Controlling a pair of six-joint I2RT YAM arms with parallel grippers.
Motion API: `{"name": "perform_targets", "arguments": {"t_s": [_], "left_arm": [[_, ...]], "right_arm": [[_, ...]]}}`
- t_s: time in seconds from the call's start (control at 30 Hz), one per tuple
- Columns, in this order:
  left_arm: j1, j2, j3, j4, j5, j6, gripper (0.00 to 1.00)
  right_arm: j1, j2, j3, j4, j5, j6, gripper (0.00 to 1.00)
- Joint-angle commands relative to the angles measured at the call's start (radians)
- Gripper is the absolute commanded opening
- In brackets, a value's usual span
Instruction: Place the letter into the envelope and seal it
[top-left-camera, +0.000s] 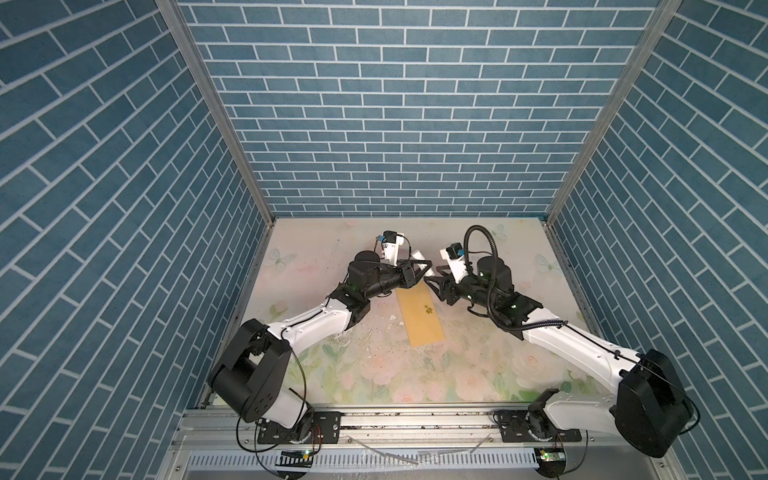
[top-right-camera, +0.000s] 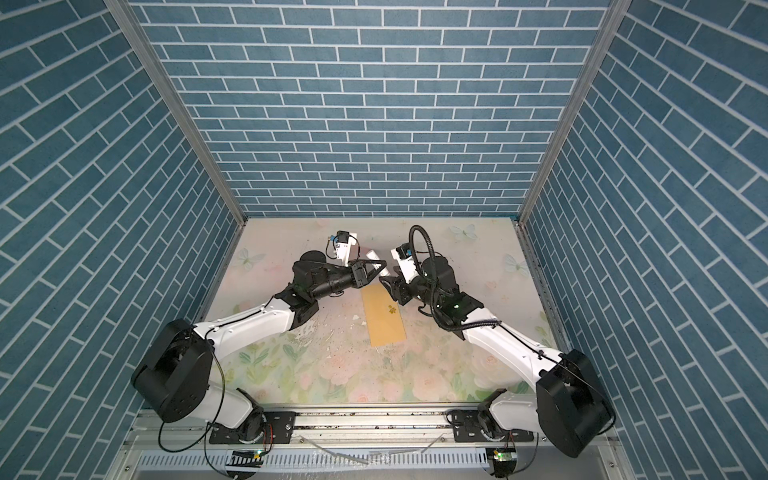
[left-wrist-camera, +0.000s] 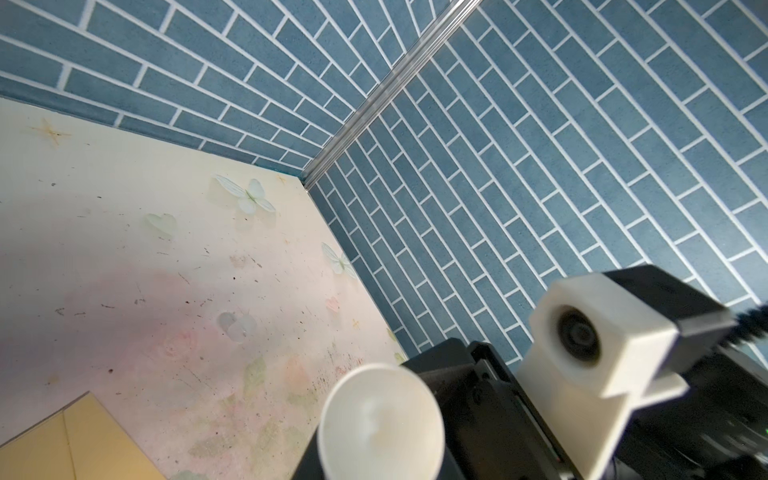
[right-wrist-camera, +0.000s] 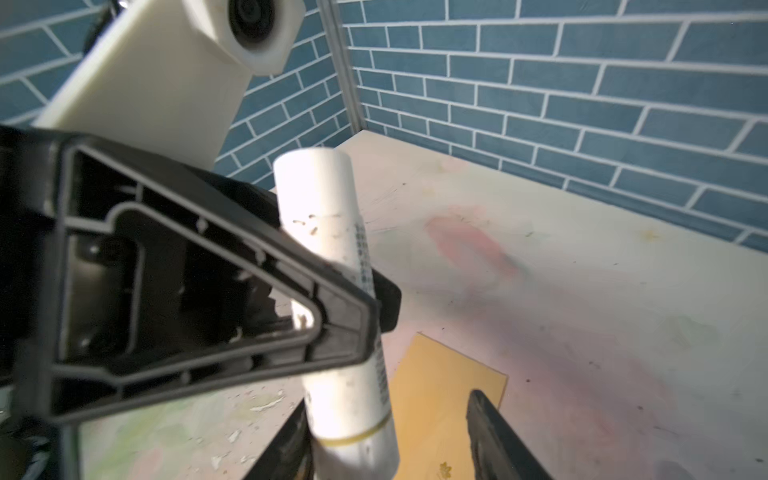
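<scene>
Blue brick walls enclose the floral surface; left end effector pinches the white cylindrical glue stick, so the spread right end effector should close squarely on its cap above the mustard-yellow paper envelope

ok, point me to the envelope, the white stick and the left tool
envelope (top-left-camera: 419, 318): a top view, middle of its yellow face
white stick (right-wrist-camera: 328, 216): right wrist view, upper barrel above the tool's finger
left tool (top-left-camera: 423, 266): a top view, between its fingertips, at the stick
</scene>
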Motion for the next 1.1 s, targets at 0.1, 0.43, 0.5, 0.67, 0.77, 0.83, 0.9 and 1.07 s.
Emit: {"name": "perform_targets", "arguments": {"t_s": [0.1,0.43,0.5,0.67,0.77,0.83,0.9,1.07], "left_arm": [[0.007,-0.01,0.012,-0.003,0.042,0.015,0.0],[0.008,-0.021,-0.006,0.006,0.036,0.005,0.0],[0.008,-0.021,-0.008,0.006,0.036,0.004,0.0],[0.008,-0.019,-0.008,0.002,0.034,0.007,0.0],[0.007,-0.018,-0.015,0.001,0.022,0.011,0.0],[0.005,-0.018,-0.02,-0.006,0.01,0.015,0.0],[0.003,-0.017,-0.02,-0.02,-0.004,0.025,0.0],[-0.003,-0.004,-0.007,-0.047,-0.019,0.042,0.0]], "right_arm": [[-0.066,0.027,-0.064,0.158,-0.279,0.159,0.46],[-0.075,0.043,-0.069,0.233,-0.318,0.207,0.23],[-0.075,0.044,-0.068,0.236,-0.321,0.21,0.15],[-0.075,0.045,-0.06,0.229,-0.295,0.221,0.03],[-0.073,0.034,-0.055,0.206,-0.216,0.225,0.0],[-0.054,0.019,-0.034,0.139,-0.067,0.216,0.0],[0.009,0.002,0.001,0.028,0.194,0.155,0.0],[0.273,0.086,0.124,-0.054,1.014,-0.138,0.0]]}}
